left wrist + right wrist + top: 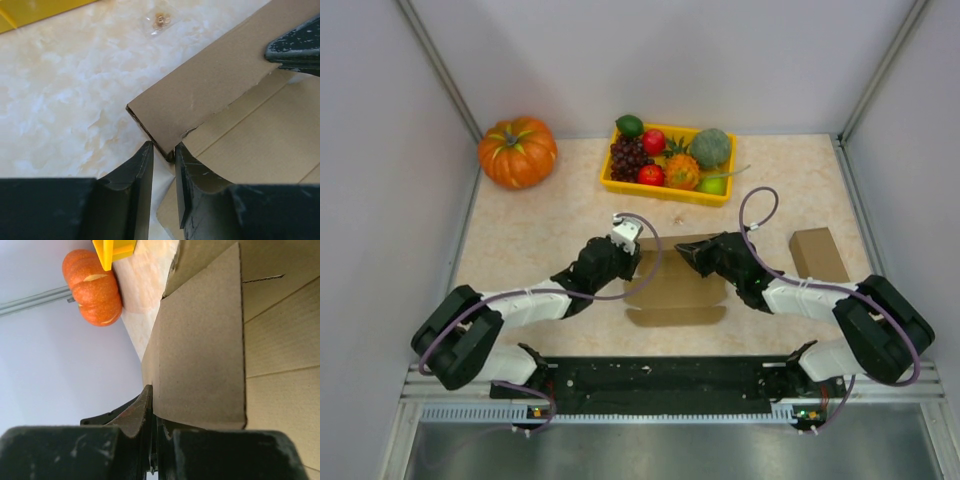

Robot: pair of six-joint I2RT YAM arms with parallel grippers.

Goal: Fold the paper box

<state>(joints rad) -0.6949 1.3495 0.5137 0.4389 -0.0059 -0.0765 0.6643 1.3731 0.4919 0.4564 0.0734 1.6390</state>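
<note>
The brown cardboard box (675, 290) lies mostly flat at the table's middle, with its far wall raised. My left gripper (626, 247) is at the wall's left end. In the left wrist view its fingers (164, 147) stand slightly apart, astride the wall's corner (167, 150); table shows between the left finger and the card. My right gripper (695, 250) is at the wall's right part. In the right wrist view it (155, 407) is shut on the edge of an upright flap (200, 350). Its dark finger also shows in the left wrist view (295, 47).
A small folded brown box (818, 253) sits at the right. A yellow basket (620, 183) of fruit stands at the back middle. An orange pumpkin (518, 150) sits back left and also shows in the right wrist view (92, 287). Grey walls enclose the table.
</note>
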